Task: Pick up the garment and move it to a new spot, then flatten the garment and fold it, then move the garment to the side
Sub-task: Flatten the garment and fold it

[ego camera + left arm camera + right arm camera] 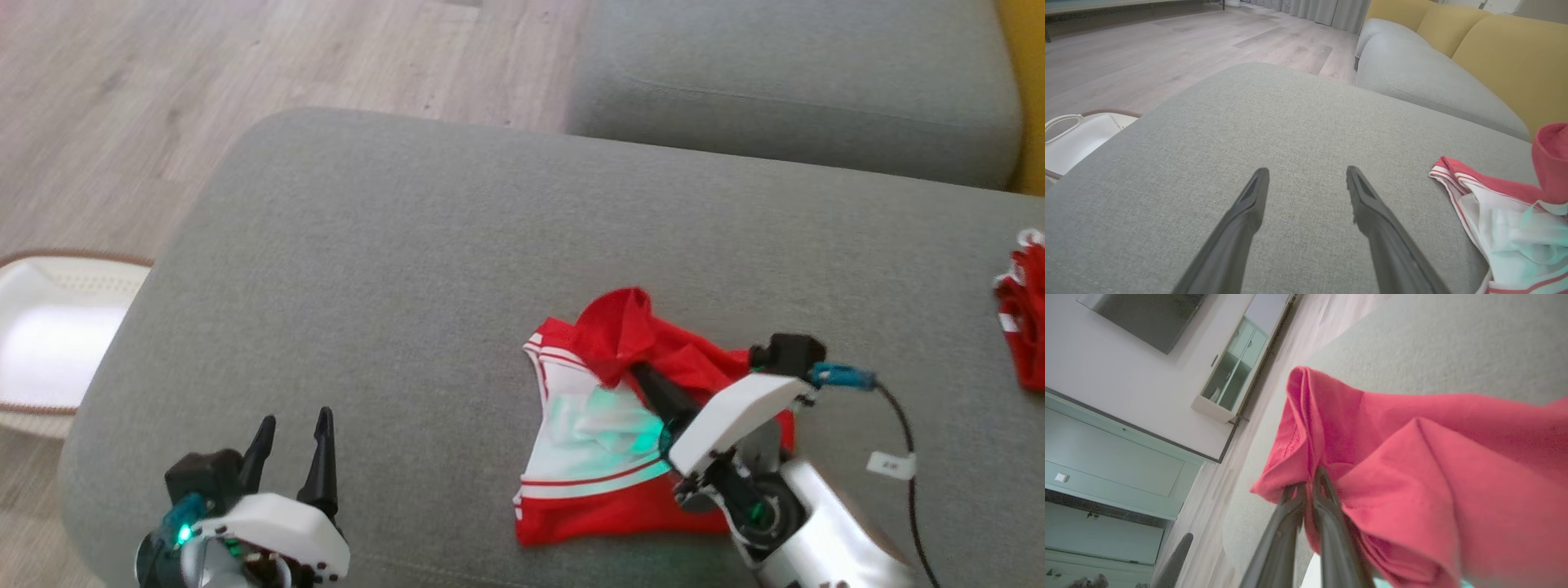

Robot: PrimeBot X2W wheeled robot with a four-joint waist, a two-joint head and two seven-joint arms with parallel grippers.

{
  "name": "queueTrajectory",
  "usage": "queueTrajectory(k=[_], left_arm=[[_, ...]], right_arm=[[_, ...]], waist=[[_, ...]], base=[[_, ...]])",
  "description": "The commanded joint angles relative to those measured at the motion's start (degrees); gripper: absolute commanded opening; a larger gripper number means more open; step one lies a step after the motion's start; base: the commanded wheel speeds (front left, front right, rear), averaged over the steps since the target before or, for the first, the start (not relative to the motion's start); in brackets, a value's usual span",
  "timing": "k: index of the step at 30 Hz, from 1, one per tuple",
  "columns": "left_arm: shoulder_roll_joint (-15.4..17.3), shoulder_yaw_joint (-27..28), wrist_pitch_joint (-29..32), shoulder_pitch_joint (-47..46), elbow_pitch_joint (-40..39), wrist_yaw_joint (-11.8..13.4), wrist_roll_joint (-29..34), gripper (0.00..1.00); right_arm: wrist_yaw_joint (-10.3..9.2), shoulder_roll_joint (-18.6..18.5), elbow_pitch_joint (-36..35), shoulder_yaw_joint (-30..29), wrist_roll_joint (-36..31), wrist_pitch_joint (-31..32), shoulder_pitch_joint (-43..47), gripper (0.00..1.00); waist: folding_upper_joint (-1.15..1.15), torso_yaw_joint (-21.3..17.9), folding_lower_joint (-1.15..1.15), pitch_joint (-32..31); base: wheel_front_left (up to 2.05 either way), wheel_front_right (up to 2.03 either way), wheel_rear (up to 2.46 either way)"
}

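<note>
Garment (588,437) — red and white, laid mostly flat on the grey sofa cushion (392,269), right of middle in head view and toward the near side. Mostly down on the fabric, one red fold pulled up into a peak. Pinched at that peak by right claw (642,377), clenched on a small bunch of red cloth. Confirmed in right wrist view: fingers (1331,539) pressed together with cloth between. Left claw (294,420) released, jaws spread, low over bare cushion well to the left of the garment, holding nothing. Reads as the fold step under way; garment already laid out, fold not yet done. Risks from here: small pinch near a fold edge, so likely to slip out on a fast lift or a drag. Only one grab point, so likely to hang bunched and land in a heap, making the fold harder. Possible snag and twist of the trailing white part across the cushion. Second red item (1024,310) at the cushion's right side — best kept clear of, or risk of tangling the two. White basket (49,343) on the floor off the left side, well apart; with an overshoot that way, risk of dropping the garment off the cushion edge.
</note>
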Motion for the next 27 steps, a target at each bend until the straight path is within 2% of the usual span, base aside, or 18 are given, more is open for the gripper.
queueTrajectory(k=[1, 10, 11, 13, 14, 18, 23, 27], left_arm=[[0.52, 2.08, -0.27, -4.06, -1.46, -0.06, 0.16, 1.00], [0.13, 1.64, -0.48, -5.35, -0.37, -0.35, 0.10, 1.00], [0.10, 1.61, -0.50, -5.49, -0.23, -0.37, 0.08, 1.00], [0.13, 1.64, -0.54, -5.72, 0.05, -0.40, 0.02, 1.00], [0.18, 1.69, -0.56, -5.77, 0.19, -0.39, -0.01, 1.00], [0.39, 1.80, -0.62, -5.83, 0.56, -0.24, -0.09, 1.00], [0.64, 2.10, -0.73, -5.33, 0.37, 0.07, -0.29, 1.00], [0.84, 2.56, -0.86, -4.37, -0.27, 0.50, -0.47, 1.00]], right_arm=[[-0.04, 0.36, -0.40, 2.08, 1.14, -1.50, -4.26, 0.00], [-0.04, 0.36, 9.74, 13.01, 9.19, -6.59, -10.71, 0.00], [-0.04, 0.36, 10.68, 14.50, 10.16, -6.33, -11.13, 0.04], [-0.04, 0.36, 11.56, 17.20, 12.26, -6.31, -11.85, 0.88], [-0.04, 0.36, 11.90, 18.56, 13.16, -6.23, -12.12, 1.00], [-0.04, 0.36, 10.47, 22.32, 16.03, -8.54, -13.59, 1.00], [-0.04, -0.14, 6.51, 21.04, 16.59, -13.99, -15.96, 1.00], [-0.04, -6.79, 3.24, 17.49, 14.30, -16.93, -17.09, 1.00]], waist=[[0.00, 0.94, 0.00, 0.58], [0.00, 1.70, 0.00, 2.15], [0.00, 1.65, 0.00, 2.22], [0.00, 1.41, 0.00, 2.27], [0.00, 1.21, 0.00, 2.23], [0.00, 0.10, 0.00, 1.58], [0.00, -1.58, 0.00, 0.42], [0.00, -3.08, 0.00, 0.04]], base=[[0.00, 0.00, 0.00], [0.00, 0.00, 0.00], [0.00, 0.00, 0.00], [0.00, 0.00, 0.00], [0.00, 0.00, 0.00], [0.00, 0.00, 0.00], [0.00, 0.00, 0.00], [0.00, 0.00, 0.00]])
